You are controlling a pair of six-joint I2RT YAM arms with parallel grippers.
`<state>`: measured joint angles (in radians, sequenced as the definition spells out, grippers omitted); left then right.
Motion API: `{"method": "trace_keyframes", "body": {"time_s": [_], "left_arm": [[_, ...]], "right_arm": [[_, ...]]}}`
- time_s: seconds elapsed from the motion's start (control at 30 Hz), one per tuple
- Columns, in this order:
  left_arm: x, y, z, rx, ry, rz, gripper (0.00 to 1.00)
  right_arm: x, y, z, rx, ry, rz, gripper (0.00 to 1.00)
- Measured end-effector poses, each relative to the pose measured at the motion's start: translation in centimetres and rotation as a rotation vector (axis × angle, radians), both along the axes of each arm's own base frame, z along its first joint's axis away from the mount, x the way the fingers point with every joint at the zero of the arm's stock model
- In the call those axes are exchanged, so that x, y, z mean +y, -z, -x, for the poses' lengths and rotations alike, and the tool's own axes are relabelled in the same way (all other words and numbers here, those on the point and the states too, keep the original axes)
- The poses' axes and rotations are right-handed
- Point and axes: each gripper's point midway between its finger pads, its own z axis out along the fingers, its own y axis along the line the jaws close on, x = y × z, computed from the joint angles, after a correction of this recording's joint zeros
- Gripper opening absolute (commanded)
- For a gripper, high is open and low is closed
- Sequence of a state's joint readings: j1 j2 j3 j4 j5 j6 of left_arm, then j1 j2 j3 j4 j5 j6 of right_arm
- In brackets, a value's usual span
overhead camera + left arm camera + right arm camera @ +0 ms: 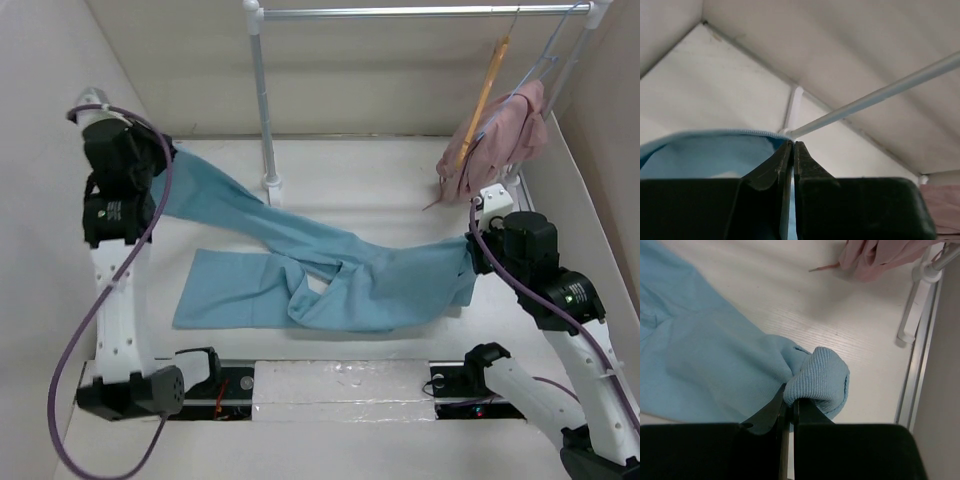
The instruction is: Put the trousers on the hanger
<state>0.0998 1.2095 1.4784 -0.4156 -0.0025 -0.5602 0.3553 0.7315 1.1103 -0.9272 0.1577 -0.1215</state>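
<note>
By my reading the task is at an early stage. The trousers (pixel 330 270) are gripped at two ends, but no cloth is on the hanger (pixel 485 90) yet. Left to do: carry the garment to the hanger, thread or drape it over, and let go.

The left hand (pixel 793 145) is pinched tight on the hem of one leg, and the blue edge curves away from its fingertips. In the top view that leg rises off the surface (pixel 380 180) to this hand, while the rest trails away from it to the far end, held up by the right hand, and the other leg lies on the surface.

The right hand (pixel 789 402) is clamped on a rolled, ribbed band at the opposite end. I cannot tell whether it is waistband or cuff. The cloth bunches just ahead of its fingertips and spreads out to one side.

The hanger hangs from the rail (pixel 400 12), beyond and above the right hand and well apart from it. A pink garment (pixel 505 135) hangs touching it. I cannot tell whether that garment is on it or on the wire hanger (pixel 545 65) beside it.

The trousers are soft, matte, light blue cloth with loose folds and a fine rib at the held band. The hanger is tan wood, seen edge-on as a narrow slat, with a thin metal hook. The rail is a pale smooth tube. The surface is pale with a faint grain.
</note>
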Motion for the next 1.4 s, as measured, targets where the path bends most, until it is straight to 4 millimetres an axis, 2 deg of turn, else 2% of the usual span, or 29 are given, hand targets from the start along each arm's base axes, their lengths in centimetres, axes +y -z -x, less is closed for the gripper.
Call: {"method": "trace_keyframes", "body": {"time_s": [0.07, 0.17, 0.23, 0.33, 0.4, 0.53, 0.6, 0.67, 0.7, 0.73, 0.77, 0.83, 0.9, 0.97, 1.03, 1.07, 1.17, 1.2, 1.27, 1.37, 1.4], "left_arm": [[0.3, -5.1, 2.6, -0.098, -0.019, -0.012, 0.0], [1.0, -9.8, 4.9, -0.175, -0.054, -0.025, 0.0], [1.6, -11.4, 5.5, -0.195, -0.085, -0.034, 0.0], [2.2, -11.1, 5.2, -0.172, -0.114, -0.04, 0.0], [2.9, -8.5, 2.6, -0.088, -0.127, -0.043, 0.0], [6.0, -1.1, -4.6, 0.127, -0.197, -0.077, 0.0], [8.0, 4.2, -8.9, 0.247, -0.211, -0.071, 0.0], [10.3, 10.7, -11.7, 0.376, -0.22, -0.037, 0.0], [11.6, 14.1, -12.4, 0.443, -0.227, -0.014, 0.08], [12.6, 17.2, -12.7, 0.509, -0.23, 0.005, 0.22], [13.5, 20.0, -12.7, 0.565, -0.229, 0.022, 0.31], [14.6, 23.5, -12.2, 0.648, -0.232, 0.05, 0.56], [14.4, 24.9, -11.8, 0.683, -0.214, 0.059, 0.61], [12.9, 24.4, -11.9, 0.656, -0.174, 0.058, 0.61], [10.0, 23.5, -11.0, 0.616, -0.115, 0.054, 0.59], [8.2, 23.0, -9.9, 0.596, -0.08, 0.052, 0.59], [2.8, 21.4, -4.8, 0.54, 0.013, 0.051, 0.55], [1.7, 21.1, -3.0, 0.526, 0.031, 0.055, 0.54], [0.6, 20.8, 0.8, 0.481, 0.034, 0.067, 0.53], [0.8, 22.7, 6.0, 0.484, -0.03, 0.1, 0.54], [0.8, 23.7, 7.6, 0.508, -0.054, 0.112, 0.63]], "right_arm": [[-0.3, -0.2, -0.1, -0.005, 0.01, 0.015, 0.0], [-0.8, -0.3, -0.4, -0.009, 0.031, 0.043, 0.0], [-1.2, -0.3, -0.6, -0.01, 0.044, 0.065, 0.0], [-1.7, -0.7, -0.8, -0.019, 0.062, 0.095, 0.0], [-2.1, -1.1, -1.0, -0.031, 0.079, 0.119, 0.0], [-3.2, -1.4, -1.6, -0.037, 0.13, 0.17, 0.0], [-3.5, -1.4, -1.9, -0.035, 0.144, 0.184, 0.0], [-3.5, -1.3, -1.8, -0.028, 0.149, 0.182, 0.0], [-3.3, -1.1, -1.7, -0.02, 0.143, 0.171, 0.0], [-3.1, -0.8, -1.6, -0.009, 0.132, 0.159, 0.0], [-2.7, -0.3, -1.4, 0.002, 0.118, 0.141, 0.0], [-1.9, 1.4, -1.0, 0.04, 0.086, 0.106, 0.0], [-1.4, 4.2, -0.1, 0.114, 0.072, 0.09, 0.0], [-1.4, 6.1, 0.4, 0.176, 0.078, 0.093, 0.0], [-1.6, 6.6, -0.1, 0.205, 0.098, 0.098, 0.0], [-1.7, 6.6, -0.4, 0.214, 0.11, 0.102, 0.0], [-2.3, 5.6, -2.6, 0.217, 0.152, 0.103, 0.0], [-2.4, 5.1, -3.6, 0.207, 0.16, 0.096, 0.0], [-2.5, 4.3, -5.3, 0.177, 0.167, 0.077, 0.0], [-2.2, 3.8, -6.5, 0.147, 0.148, 0.052, 0.0], [-1.9, 3.7, -6.7, 0.141, 0.132, 0.04, 0.0]]}}
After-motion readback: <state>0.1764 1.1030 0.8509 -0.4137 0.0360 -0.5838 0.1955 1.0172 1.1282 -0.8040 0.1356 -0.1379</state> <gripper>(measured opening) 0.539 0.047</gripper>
